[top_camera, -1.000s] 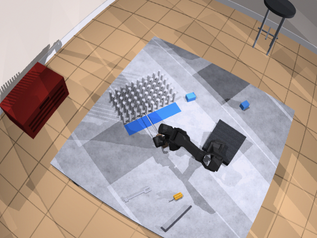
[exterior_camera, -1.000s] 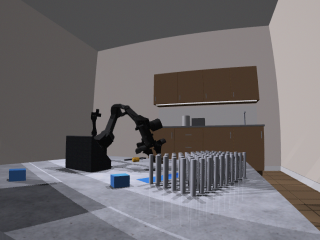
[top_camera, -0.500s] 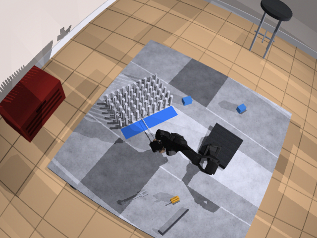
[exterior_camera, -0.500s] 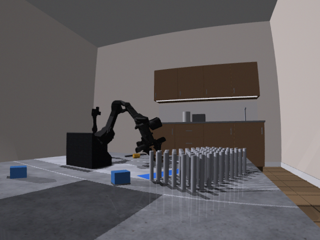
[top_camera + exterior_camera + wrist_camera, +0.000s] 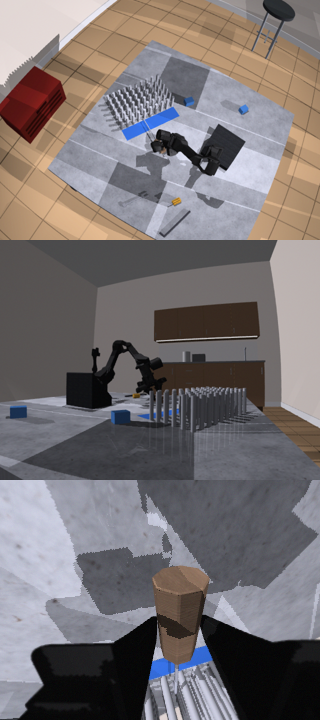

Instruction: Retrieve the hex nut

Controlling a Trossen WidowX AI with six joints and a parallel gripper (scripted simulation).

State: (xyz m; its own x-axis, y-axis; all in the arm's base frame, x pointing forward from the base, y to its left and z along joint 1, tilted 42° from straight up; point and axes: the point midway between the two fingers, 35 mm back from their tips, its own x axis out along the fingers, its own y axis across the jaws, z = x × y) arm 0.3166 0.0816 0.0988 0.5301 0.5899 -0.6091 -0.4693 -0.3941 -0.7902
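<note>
My gripper [image 5: 159,146] [image 5: 178,620] is shut on the wooden handle [image 5: 180,602] of a thin metal hook tool, in front of the taped strip. The tool's thin shaft [image 5: 176,677] runs from the handle across the blue taped strip [image 5: 165,118] [image 5: 145,416] [image 5: 201,655] to the front row of the spacers. Its far end is hard to make out, and its depth among them cannot be told. The grey metal spacers [image 5: 156,107] [image 5: 193,413] stand upright in a dense field behind the strip. The hex nut cannot be seen in any view.
A silver wrench [image 5: 133,199], a yellow-handled screwdriver [image 5: 176,201] and a dark grey bar [image 5: 174,223] lie away from the field. One blue block [image 5: 188,101] [image 5: 120,416] sits beside the spacers, another [image 5: 243,109] [image 5: 18,412] farther off. The arm's black base block [image 5: 78,389] stands on the table.
</note>
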